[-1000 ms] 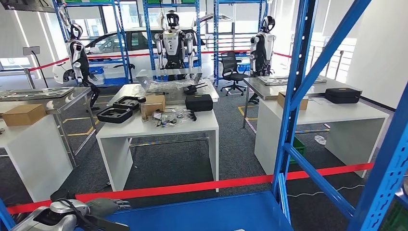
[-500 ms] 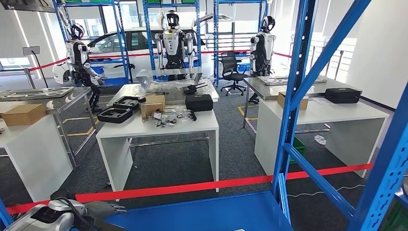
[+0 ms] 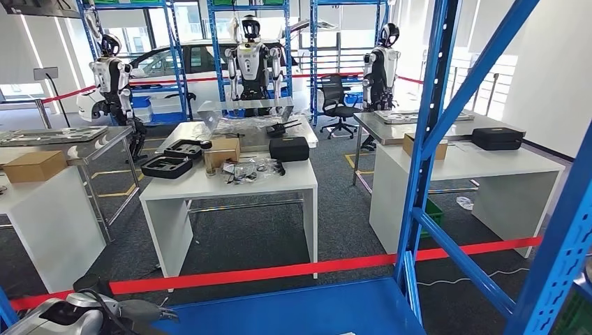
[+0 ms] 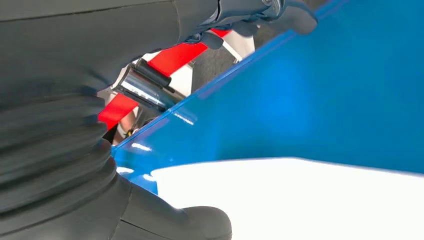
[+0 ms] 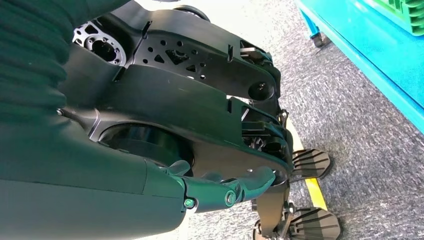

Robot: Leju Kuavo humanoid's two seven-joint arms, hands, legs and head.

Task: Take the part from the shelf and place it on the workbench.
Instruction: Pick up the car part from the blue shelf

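Fingers [image 3: 155,311] of the left hand [image 3: 136,310] are reaching out flat and apart over the near left corner of the blue shelf [image 3: 293,310], grasping nothing; in the left wrist view they are pointing at a slant across the shelf's edge. The right hand [image 5: 220,190] is hanging by the robot's leg over grey carpet [image 5: 350,125], its fingers lying loosely out with nothing in them. I cannot tell where the part is. The shelf's deck is lying glossy and bare but for something white at its near side, with a blue upright [image 3: 426,139] and slanting braces rising on the right. Just beyond the shelf's far edge, red tape [image 3: 314,268] is running across. Past it, a white table [image 3: 230,188] carrying cases and a box is standing on the carpet, with more tables to either side, well apart, and open aisles between them. Other robots [image 3: 250,59] are standing by far racks, near a white car.
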